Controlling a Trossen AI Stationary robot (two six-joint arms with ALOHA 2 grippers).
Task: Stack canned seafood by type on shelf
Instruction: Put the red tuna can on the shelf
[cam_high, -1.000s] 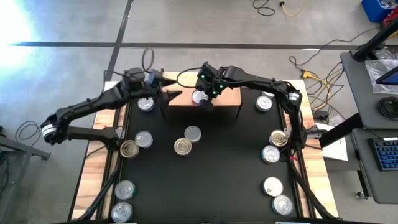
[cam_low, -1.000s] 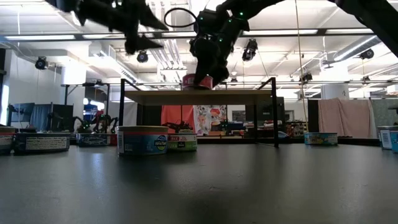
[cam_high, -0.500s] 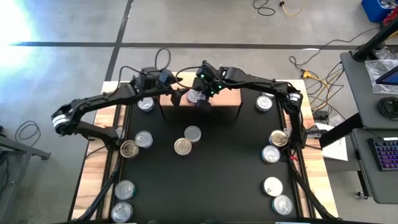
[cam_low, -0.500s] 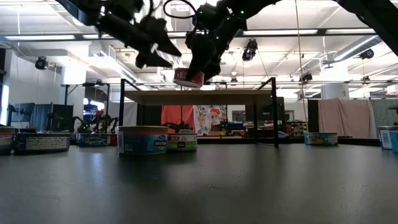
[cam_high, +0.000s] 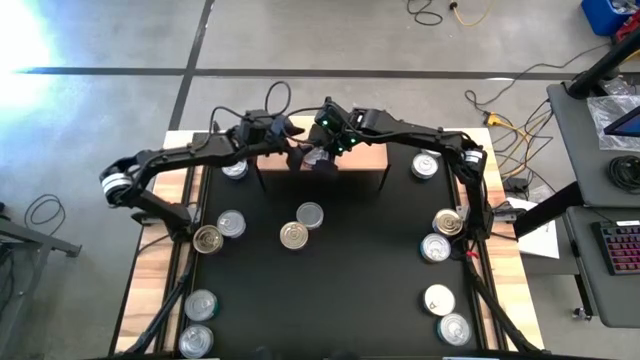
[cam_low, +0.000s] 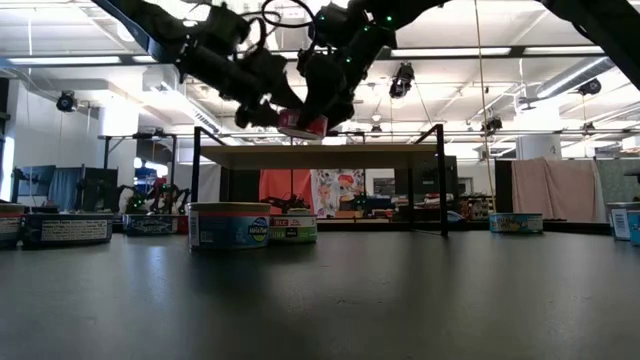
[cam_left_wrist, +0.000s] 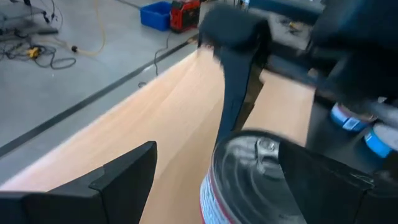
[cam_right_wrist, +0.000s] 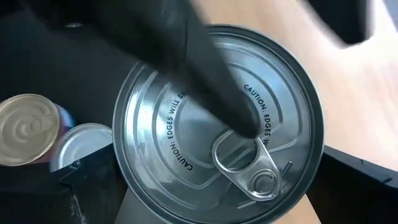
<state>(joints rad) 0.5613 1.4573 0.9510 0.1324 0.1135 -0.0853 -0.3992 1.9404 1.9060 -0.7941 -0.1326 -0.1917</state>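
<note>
Gripping red-sided tin (cam_low: 303, 123) | right claw (cam_high: 322, 158) | over shelf (cam_high: 360, 162) edge | left claw (cam_high: 297, 157) spread, seemingly alongside

Robotics lab / workshop floor, open-plan.
Grey concrete floor (cam_high: 330, 40) with taped lines and loose cables (cam_high: 505, 125); a side desk (cam_high: 590, 180) carrying a keyboard (cam_high: 622, 245); a blue bin (cam_high: 605, 14). Low view: exposed ceiling ducts (cam_low: 265, 95), strip lights (cam_low: 470, 52), hung cameras (cam_low: 66, 101), more robot arms (cam_low: 160, 195) on far benches, draped fabric (cam_low: 545, 190) at back.
</note>
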